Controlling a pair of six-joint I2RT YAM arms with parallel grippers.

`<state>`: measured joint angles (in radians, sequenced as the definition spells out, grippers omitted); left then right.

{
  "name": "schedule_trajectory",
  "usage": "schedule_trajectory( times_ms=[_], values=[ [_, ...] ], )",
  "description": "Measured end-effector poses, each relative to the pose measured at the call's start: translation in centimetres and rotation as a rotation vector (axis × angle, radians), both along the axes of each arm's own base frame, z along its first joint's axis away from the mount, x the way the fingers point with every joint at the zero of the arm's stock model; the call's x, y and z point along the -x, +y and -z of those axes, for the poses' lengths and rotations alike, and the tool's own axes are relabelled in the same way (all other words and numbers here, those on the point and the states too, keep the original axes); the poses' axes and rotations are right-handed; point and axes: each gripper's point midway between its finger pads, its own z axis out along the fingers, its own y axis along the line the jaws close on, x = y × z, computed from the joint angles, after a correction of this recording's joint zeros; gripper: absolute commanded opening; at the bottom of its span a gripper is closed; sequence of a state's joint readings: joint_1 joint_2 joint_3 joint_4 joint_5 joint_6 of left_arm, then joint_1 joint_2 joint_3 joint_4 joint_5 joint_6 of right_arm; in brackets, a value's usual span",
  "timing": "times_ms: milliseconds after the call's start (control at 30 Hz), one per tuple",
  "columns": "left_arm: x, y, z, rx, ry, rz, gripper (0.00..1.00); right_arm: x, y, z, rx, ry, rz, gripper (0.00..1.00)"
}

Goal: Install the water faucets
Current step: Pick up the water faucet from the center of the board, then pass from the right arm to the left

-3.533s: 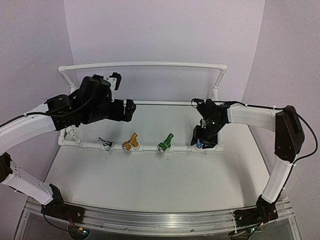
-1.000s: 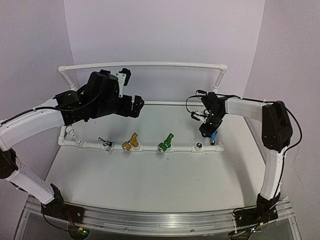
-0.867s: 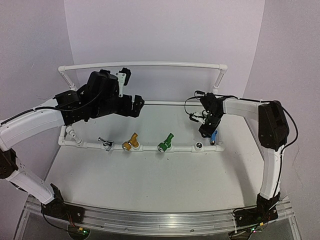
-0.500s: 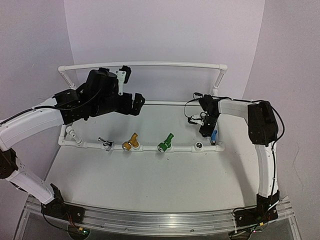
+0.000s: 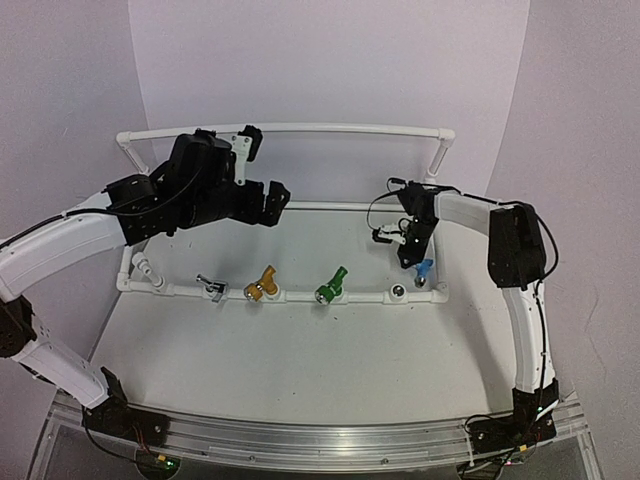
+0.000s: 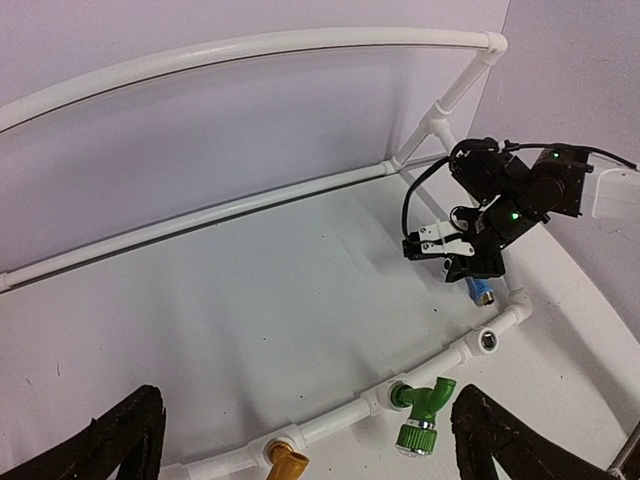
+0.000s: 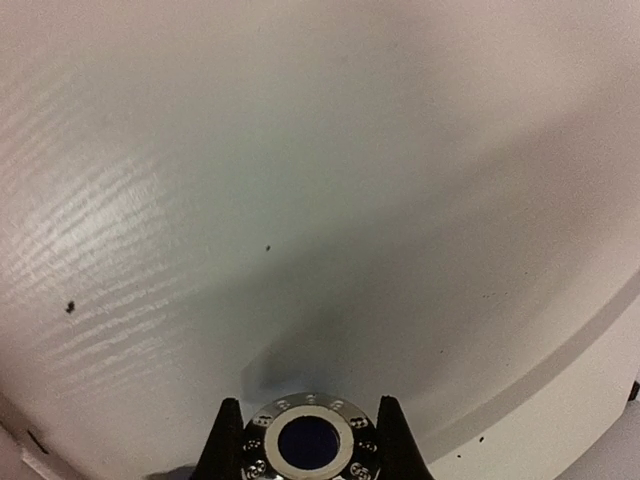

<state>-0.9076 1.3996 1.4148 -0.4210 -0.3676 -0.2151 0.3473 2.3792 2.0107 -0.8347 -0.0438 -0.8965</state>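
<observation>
Silver [image 5: 210, 288], yellow [image 5: 262, 284] and green [image 5: 332, 285] faucets sit in the front pipe of the white frame [image 5: 300, 297]. The round socket [image 5: 400, 293] at the pipe's right end holds nothing. Just behind it, my right gripper [image 5: 414, 254] is shut on the blue faucet [image 5: 424, 269], held a little above the table. In the right wrist view its metallic nozzle [image 7: 309, 440] sits tight between the fingers [image 7: 228, 440]. My left gripper [image 5: 262, 170] hangs open and empty high at the back left. The left wrist view also shows the green faucet [image 6: 422, 412] and the blue faucet [image 6: 480, 291].
The frame's back rail [image 5: 290, 128] arches above the table, with an upright post [image 5: 437, 160] at the right rear corner. A lower rear pipe [image 5: 330, 206] runs behind the right gripper. Purple walls close in on three sides.
The right wrist has turned and drawn slightly back with the blue faucet, and its fingers have stayed closed on it. The left arm has edged slightly back.
</observation>
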Motion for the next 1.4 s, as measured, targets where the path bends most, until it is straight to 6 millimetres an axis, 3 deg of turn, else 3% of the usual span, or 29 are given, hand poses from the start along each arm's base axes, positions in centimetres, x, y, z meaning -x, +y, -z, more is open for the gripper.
schedule_trajectory(
  times_ms=[300, 400, 467, 733, 833, 933, 1100, 1400],
  values=[
    [-1.1, 0.2, 0.4, 0.026, 0.030, -0.011, 1.00, -2.0, 4.0, -5.5, -0.214, -0.061, 0.053, 0.00],
    [-1.2, 0.1, 0.4, 0.048, 0.046, 0.003, 1.00, -1.1, 5.9, -8.3, -0.350, -0.037, 0.056, 0.00],
    [-1.1, -0.2, 0.3, 0.063, 0.051, 0.023, 1.00, 0.0, 7.3, -11.5, -0.461, -0.022, 0.052, 0.00],
    [0.7, -3.2, -0.3, 0.133, 0.096, 0.207, 0.94, 3.4, 9.7, -31.2, -0.869, -0.218, 0.209, 0.00],
    [0.8, -4.9, -0.8, 0.157, 0.111, 0.271, 0.92, 5.2, 10.8, -35.2, -0.934, -0.276, 0.261, 0.00],
    [0.6, -6.9, -1.0, 0.192, 0.126, 0.329, 0.89, 6.9, 12.8, -36.0, -0.950, -0.279, 0.303, 0.00],
    [0.9, -9.6, 0.1, 0.235, 0.173, 0.430, 0.82, 9.0, 15.8, -34.0, -0.920, -0.229, 0.347, 0.00],
    [1.5, -11.6, 0.8, 0.266, 0.201, 0.516, 0.75, 10.1, 17.3, -33.6, -0.886, -0.265, 0.372, 0.00]
  ],
)
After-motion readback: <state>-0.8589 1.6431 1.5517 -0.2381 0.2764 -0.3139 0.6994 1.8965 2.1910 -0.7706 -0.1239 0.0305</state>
